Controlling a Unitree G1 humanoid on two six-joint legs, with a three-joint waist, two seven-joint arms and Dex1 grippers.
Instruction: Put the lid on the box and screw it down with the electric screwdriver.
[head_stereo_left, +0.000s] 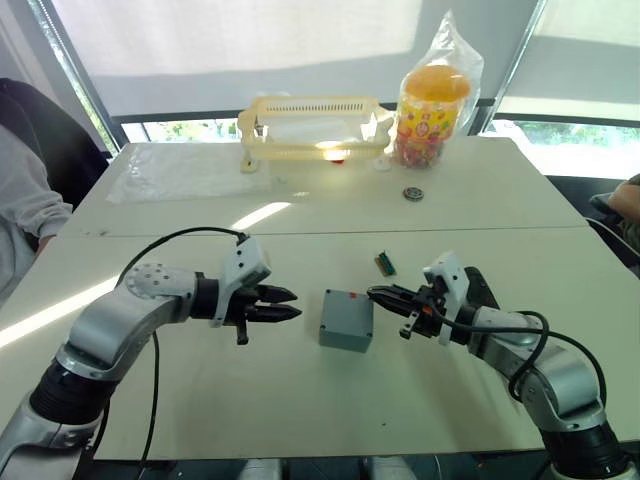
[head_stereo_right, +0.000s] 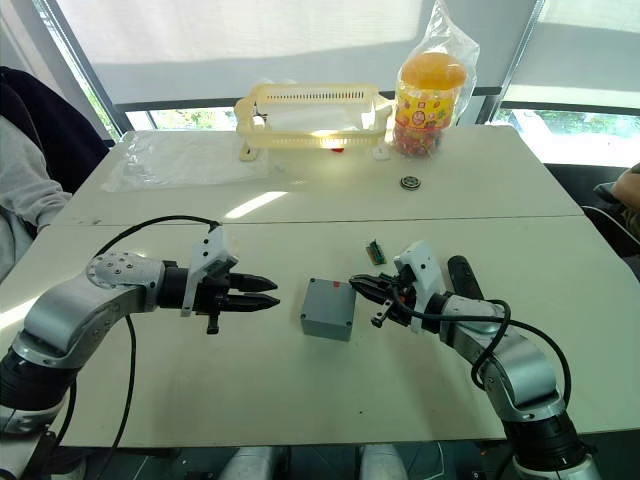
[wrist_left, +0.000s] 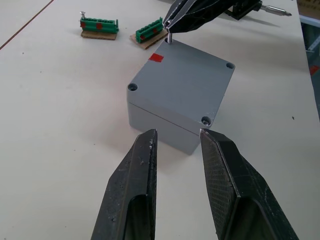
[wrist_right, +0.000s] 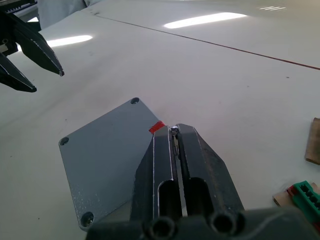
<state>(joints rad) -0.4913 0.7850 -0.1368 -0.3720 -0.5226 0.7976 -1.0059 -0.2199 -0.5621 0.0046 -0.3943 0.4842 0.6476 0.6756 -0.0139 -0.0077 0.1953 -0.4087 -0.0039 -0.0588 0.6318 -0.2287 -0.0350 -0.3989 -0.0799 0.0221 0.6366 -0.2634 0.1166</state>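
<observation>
Right end effector (wrist_left: 172, 22) pinches what looks like a screw (wrist_left: 169, 36) over the lid (wrist_left: 182, 82); left end effector (head_stereo_left: 270, 304) hovers parted

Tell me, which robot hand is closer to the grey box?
The right. The right gripper holds a small screw at the corner of the box; the left gripper hovers apart, a gap away.
</observation>
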